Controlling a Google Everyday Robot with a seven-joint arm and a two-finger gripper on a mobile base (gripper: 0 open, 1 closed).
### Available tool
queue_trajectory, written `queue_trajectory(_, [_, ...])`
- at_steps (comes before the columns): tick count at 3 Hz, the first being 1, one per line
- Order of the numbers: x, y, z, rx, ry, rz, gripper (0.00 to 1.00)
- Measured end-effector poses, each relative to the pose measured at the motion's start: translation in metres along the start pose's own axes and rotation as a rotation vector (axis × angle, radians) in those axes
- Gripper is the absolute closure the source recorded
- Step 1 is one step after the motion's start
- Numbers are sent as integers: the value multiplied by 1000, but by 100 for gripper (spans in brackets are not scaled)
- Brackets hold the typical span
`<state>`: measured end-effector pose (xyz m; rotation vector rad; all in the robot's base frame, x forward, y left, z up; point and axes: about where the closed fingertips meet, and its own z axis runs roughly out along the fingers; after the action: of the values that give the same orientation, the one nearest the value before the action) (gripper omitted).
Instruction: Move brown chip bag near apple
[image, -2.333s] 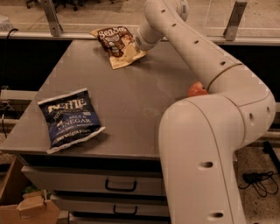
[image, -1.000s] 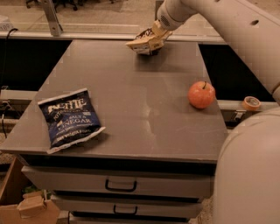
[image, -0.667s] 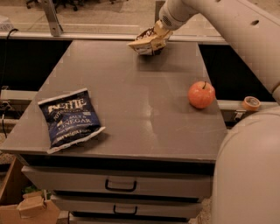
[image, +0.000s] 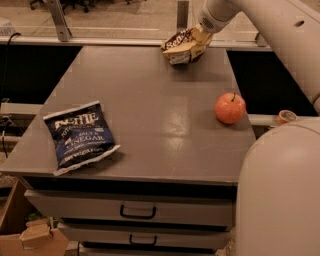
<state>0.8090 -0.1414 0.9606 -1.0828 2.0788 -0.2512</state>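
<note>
The brown chip bag (image: 181, 46), dark brown on top with white lettering and tan below, hangs tilted above the far edge of the grey table (image: 150, 100). My gripper (image: 196, 41) is shut on the bag's right side and holds it off the surface. The red-orange apple (image: 230, 108) sits on the table near its right edge, well in front of and to the right of the bag.
A dark blue Kettle chip bag (image: 80, 136) lies near the table's front left corner. The robot's white body (image: 280, 190) fills the lower right, beside the table's right front corner. Drawers (image: 135, 212) sit under the tabletop. A cardboard box (image: 25, 235) stands on the floor at lower left.
The bag has been lifted off the far table edge and carried rightward in the gripper. The arm has swung aside, uncovering the apple. The bag has shifted slightly right since a second ago.
</note>
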Motion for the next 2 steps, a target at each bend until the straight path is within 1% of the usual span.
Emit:
queue_trajectory(1, [28,-11,-1,0,70,-43,100])
queue_trajectory(2, [60,-13,-12,-22,156,-61,100])
